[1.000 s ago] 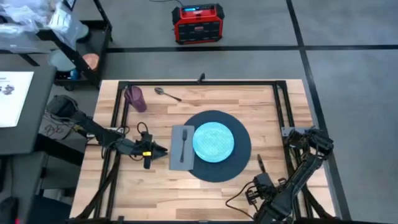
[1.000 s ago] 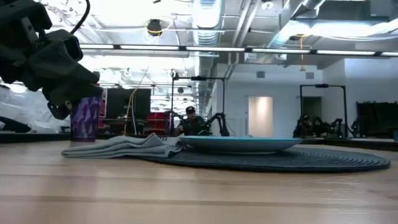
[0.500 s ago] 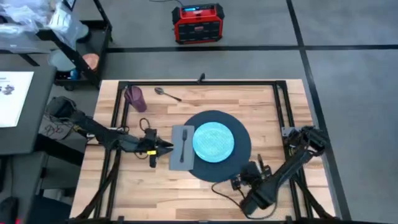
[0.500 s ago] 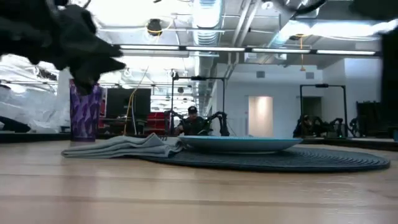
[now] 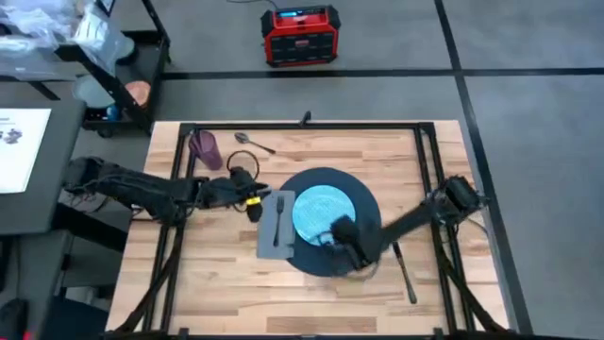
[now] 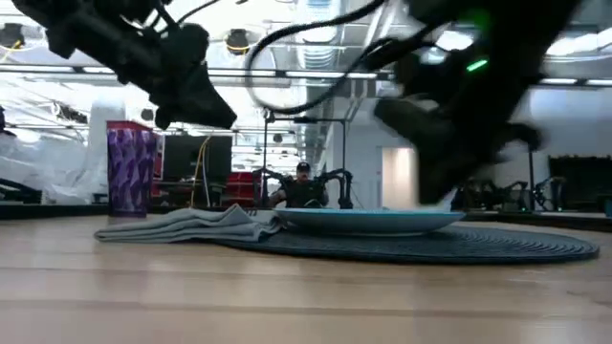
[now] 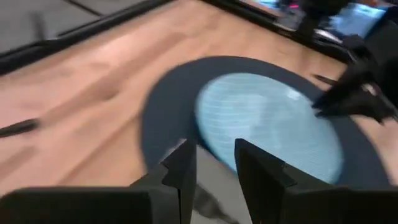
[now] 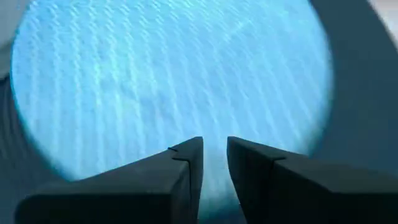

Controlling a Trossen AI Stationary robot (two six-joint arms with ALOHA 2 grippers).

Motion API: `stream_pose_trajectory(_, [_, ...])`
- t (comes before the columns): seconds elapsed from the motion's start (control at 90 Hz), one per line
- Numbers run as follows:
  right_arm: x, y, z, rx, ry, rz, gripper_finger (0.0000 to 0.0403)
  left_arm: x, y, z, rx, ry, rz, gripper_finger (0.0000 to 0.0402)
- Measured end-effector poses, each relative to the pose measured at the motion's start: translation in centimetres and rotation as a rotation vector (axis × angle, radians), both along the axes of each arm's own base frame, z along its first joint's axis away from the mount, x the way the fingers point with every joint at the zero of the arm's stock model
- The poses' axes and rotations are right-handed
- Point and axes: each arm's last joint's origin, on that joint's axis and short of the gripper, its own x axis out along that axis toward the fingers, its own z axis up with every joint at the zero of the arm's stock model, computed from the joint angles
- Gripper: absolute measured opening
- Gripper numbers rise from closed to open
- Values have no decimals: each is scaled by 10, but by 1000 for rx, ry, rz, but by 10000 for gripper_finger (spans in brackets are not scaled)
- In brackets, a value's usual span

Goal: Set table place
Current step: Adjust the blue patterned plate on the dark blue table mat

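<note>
Plate directly beneath right gripper (image 5: 332, 233).

Both end effectors (image 5: 253, 201) (image 5: 332, 233) narrowly parted, empty.

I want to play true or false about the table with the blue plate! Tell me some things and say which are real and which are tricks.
1. The light blue plate sits on the dark round mat. True.
2. The fork lies on the plate. False: it lies on the grey napkin, beside the plate.
3. The purple cup stands near the table's far left corner. True.
4. The right gripper is above the purple cup. False: it is over the plate's edge.
5. The spoon lies on the bare wood table, away from the mat. True.
6. The left gripper holds the fork. False: it holds nothing.
</note>
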Motion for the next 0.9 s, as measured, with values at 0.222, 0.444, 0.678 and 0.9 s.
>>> stream_pose_trajectory(0.222, [41,-66,8,-45,-49,179,61,-9,34,-7,-58,30,209,93])
stream_pose_trajectory(0.444, [65,-130,24,22,-209,312,61,-12,42,-8,-54,54,245,93])
stream_pose_trajectory(0.678, [68,-187,32,119,-331,369,61,-28,42,4,24,60,315,93])
stream_pose_trajectory(0.9, [75,-232,61,71,-421,451,61,-51,40,18,59,19,427,93])
